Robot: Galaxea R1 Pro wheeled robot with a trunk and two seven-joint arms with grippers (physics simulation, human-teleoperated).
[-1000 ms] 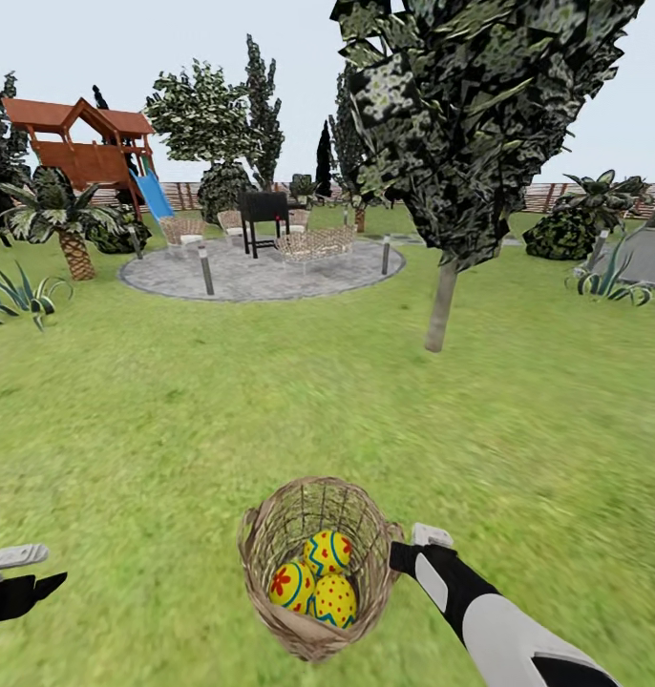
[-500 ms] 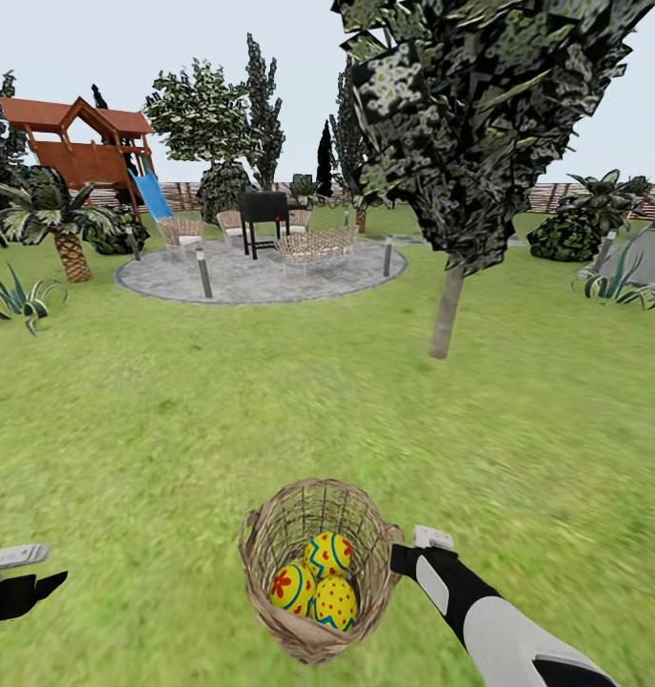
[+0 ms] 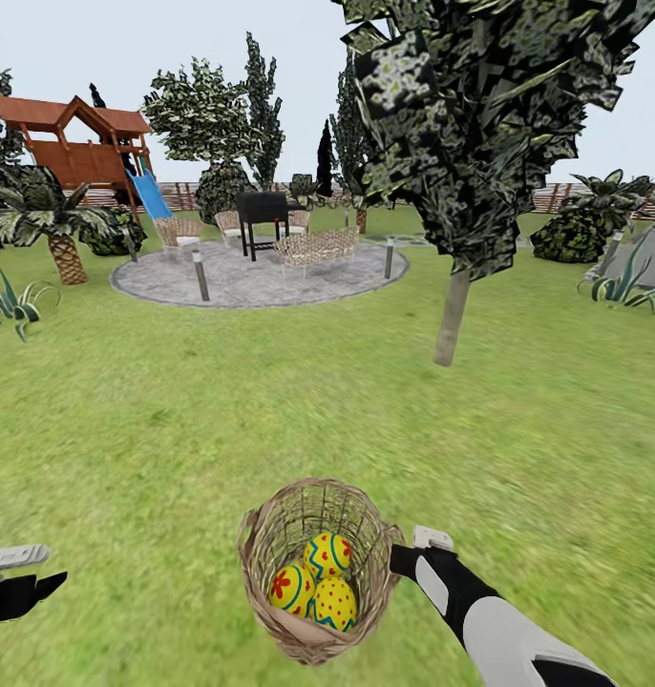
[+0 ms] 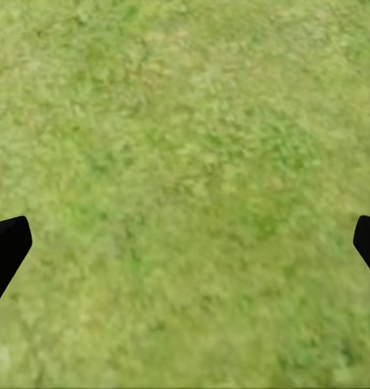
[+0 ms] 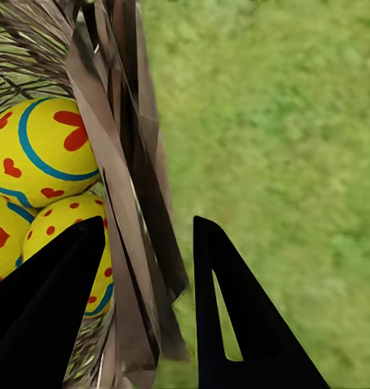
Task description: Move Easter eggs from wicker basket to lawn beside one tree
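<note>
The wicker basket (image 3: 313,571) sits at about six o'clock in the head view, low and central, tilted so its mouth faces the camera, and all three Easter eggs (image 3: 316,582) lie clustered inside it, touching one another. The right gripper (image 5: 144,308) has its two dark fingers astride the basket's rim at the three o'clock side, one finger inside near the eggs and one outside over the grass; the jaws stand pinched on the woven wall, so the basket appears to be held by its edge rather than resting free on the lawn (image 3: 175,401). The left gripper (image 4: 185,243) hangs at about eight o'clock, well apart from the basket, its fingertips spread wide with nothing between them but grass. The tree (image 3: 452,320) with the thin pale trunk stands at about one o'clock, well beyond the basket. As a judgement, the task is at an early stage: no egg is out of the basket yet and none lies by the trunk. What remains is getting close to that tree, lifting out each of the three eggs in turn, and setting them on the grass beside the same trunk, leaving the basket empty.
</note>
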